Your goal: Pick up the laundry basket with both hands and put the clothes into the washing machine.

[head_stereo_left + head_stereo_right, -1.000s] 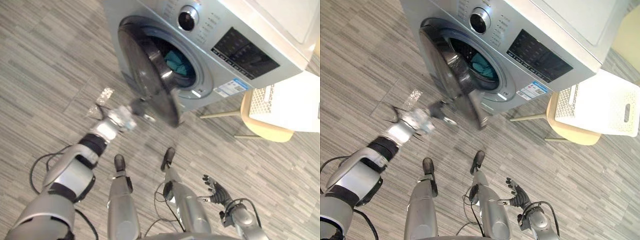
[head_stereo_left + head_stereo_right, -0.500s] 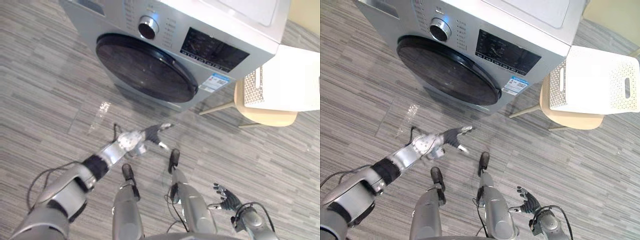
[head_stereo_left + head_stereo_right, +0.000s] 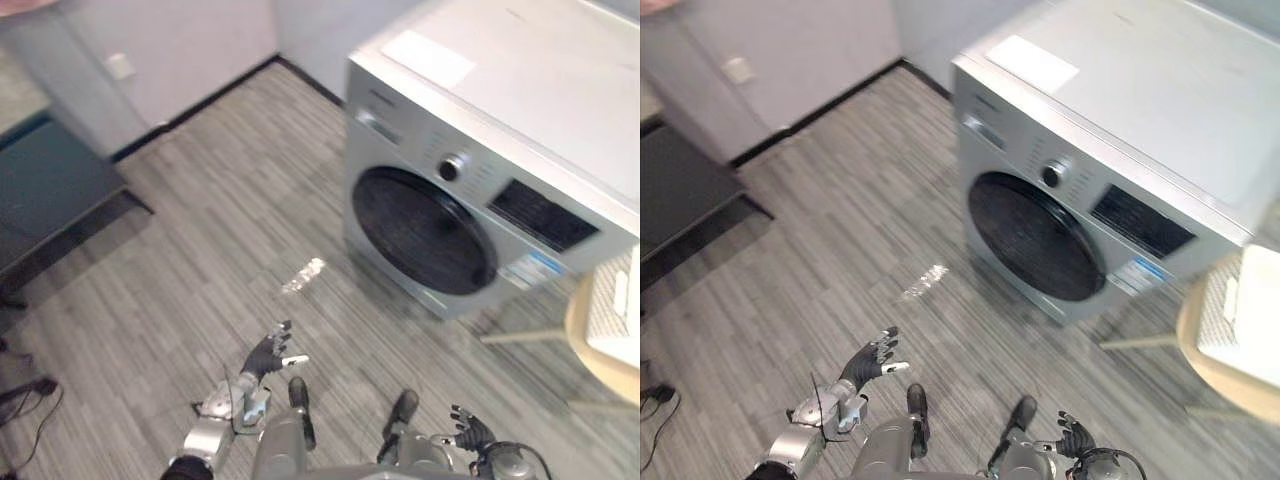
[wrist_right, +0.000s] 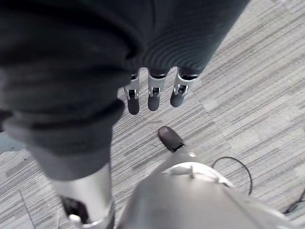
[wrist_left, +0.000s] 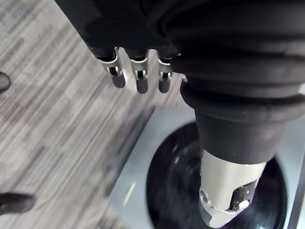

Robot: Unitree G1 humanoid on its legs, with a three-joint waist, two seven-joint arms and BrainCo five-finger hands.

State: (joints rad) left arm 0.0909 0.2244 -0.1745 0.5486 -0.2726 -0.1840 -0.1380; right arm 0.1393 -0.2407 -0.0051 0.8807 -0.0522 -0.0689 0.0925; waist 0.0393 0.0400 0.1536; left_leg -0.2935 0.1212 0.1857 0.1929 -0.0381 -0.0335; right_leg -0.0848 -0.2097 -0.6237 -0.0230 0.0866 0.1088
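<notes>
The silver washing machine (image 3: 520,150) stands at the right with its round dark door (image 3: 425,230) closed against the front. My left hand (image 3: 262,357) hangs low over the wood-look floor, well short of the machine, fingers (image 5: 137,80) straight and empty. Its wrist view looks along them at the dark door (image 5: 176,186). My right hand (image 3: 468,433) sits at the bottom edge, fingers (image 4: 152,98) relaxed and holding nothing. The white perforated laundry basket (image 3: 1240,320) rests on a pale round stool (image 3: 1225,385) at the far right edge.
A dark low cabinet (image 3: 45,200) stands at the left by the pale wall. A wall socket (image 3: 120,66) is on that wall. A bright glare patch (image 3: 303,276) lies on the floor before the machine. Open floor stretches between cabinet and machine.
The camera has swung up and back, so the room's wall and cabinet show now. The machine's door went from open to closed a second ago. My left hand has pulled back from the door.
</notes>
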